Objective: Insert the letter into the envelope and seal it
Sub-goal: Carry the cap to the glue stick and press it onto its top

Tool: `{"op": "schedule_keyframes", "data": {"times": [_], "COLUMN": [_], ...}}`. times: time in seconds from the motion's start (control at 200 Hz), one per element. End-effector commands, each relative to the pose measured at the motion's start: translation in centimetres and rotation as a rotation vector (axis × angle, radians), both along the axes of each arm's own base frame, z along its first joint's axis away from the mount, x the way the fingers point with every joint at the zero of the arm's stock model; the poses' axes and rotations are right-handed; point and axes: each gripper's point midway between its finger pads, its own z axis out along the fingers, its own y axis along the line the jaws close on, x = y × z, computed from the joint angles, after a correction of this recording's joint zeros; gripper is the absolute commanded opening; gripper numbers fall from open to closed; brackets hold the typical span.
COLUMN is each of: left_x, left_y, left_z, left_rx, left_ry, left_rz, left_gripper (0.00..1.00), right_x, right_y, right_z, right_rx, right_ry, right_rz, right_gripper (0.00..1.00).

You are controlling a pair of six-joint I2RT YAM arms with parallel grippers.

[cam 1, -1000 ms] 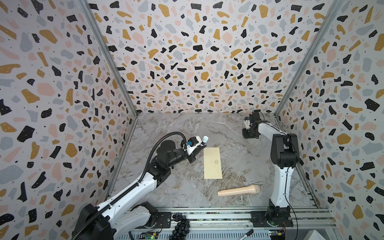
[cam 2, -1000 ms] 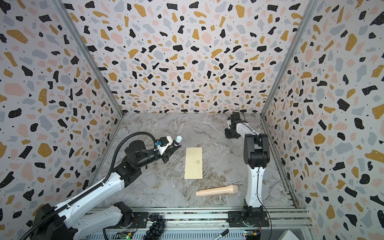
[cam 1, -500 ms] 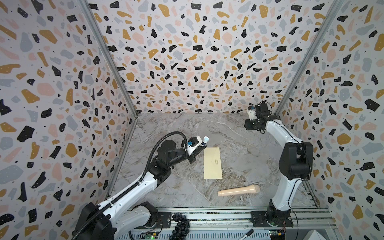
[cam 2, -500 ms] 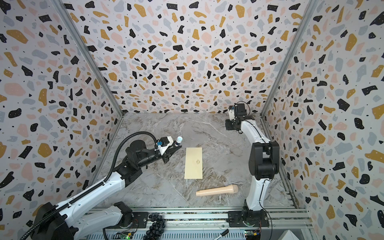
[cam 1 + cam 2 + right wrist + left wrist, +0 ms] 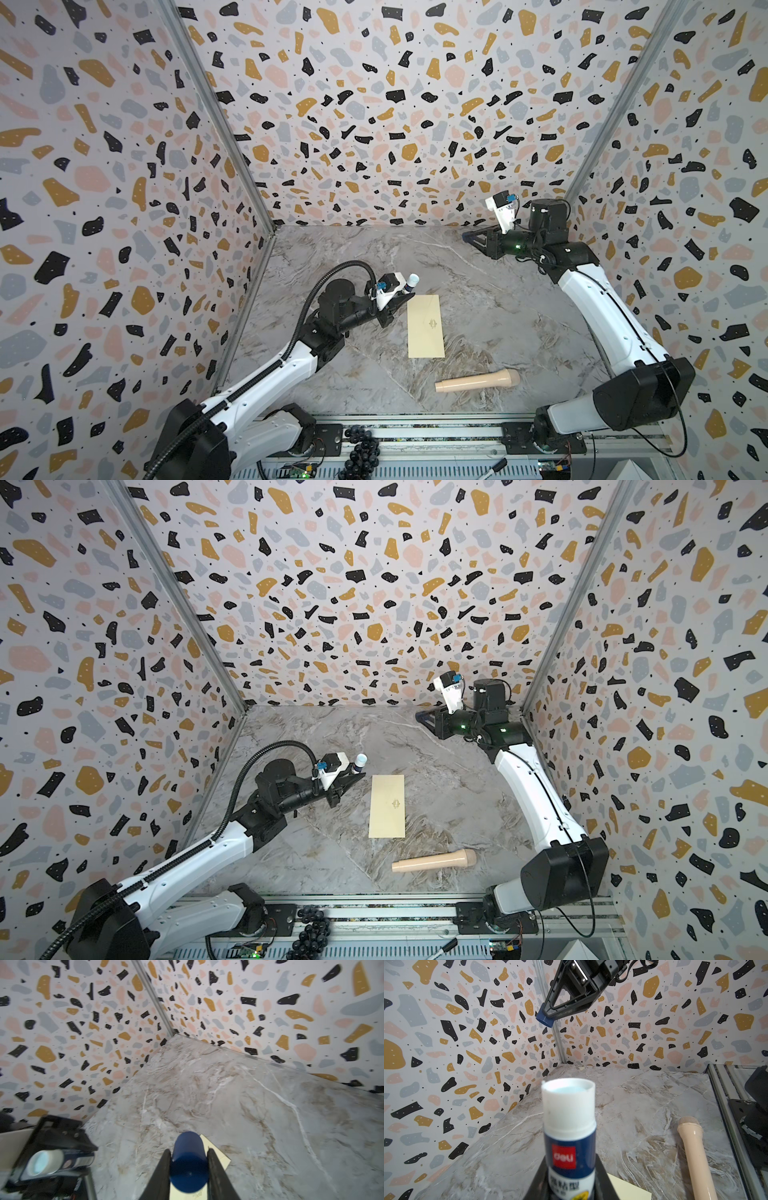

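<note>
The envelope (image 5: 424,326) lies flat mid-bench (image 5: 498,299), just beside the left pincer (image 5: 400,300), which clamps an uncapped glue stick (image 5: 569,1136). The right pincer (image 5: 188,1169) pinches its blue cap (image 5: 188,1155). The envelope is probably thin, light, floppy paper, best taken at an edge.

We count one cream envelope (image 5: 426,326), one uncapped glue stick (image 5: 569,1126), one dark blue cap (image 5: 189,1167), one beige microphone (image 5: 478,381)

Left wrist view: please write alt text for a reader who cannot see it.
An uncapped glue stick, pinched in the left gripper, dominates the view. Beyond it, a beige microphone and a corner of the envelope lie on the marble table; the raised right gripper holds a dark blue cap.
</note>
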Motion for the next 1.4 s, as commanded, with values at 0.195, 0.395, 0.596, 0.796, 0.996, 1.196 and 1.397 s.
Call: {"op": "schedule_keyframes", "data": {"times": [0.195,0.395,0.596,0.796,0.996,1.196,1.397], "left_x": [-0.5,-0.9,-1.1,-1.3,-1.4,-1.4,-1.4], "left_y": [-0.7,-1.0,-1.0,-1.1,-1.1,-1.2,-1.3], "left_z": [2.5,2.1,1.4,1.4,1.3,1.3,1.2], "left_rx": [0.016,0.058,0.092,0.094,0.097,0.095,0.094], "left_ry": [-0.096,-0.096,-0.090,-0.096,-0.093,-0.092,-0.088], "left_rz": [-0.057,-0.097,-0.110,-0.126,-0.130,-0.135,-0.139], "left_gripper": [0.00,0.00,0.00,0.00,0.00,0.00,0.00], "right_x": [-8.2,-10.5,-11.7,-12.7,-13.1,-13.2,-14.0], "right_y": [3.8,5.9,7.5,9.0,9.9,10.2,10.6], "right_z": [2.7,2.5,1.5,-0.3,-1.2,-1.7,-1.9], "right_rx": [0.077,0.077,0.051,-0.011,-0.029,-0.035,-0.037], "right_ry": [-0.012,-0.016,0.001,0.026,0.045,0.056,0.054], "right_rz": [0.303,0.410,0.474,0.512,0.536,0.548,0.586], "right_gripper": [0.22,0.22,0.22,0.21,0.20,0.20,0.20]}}
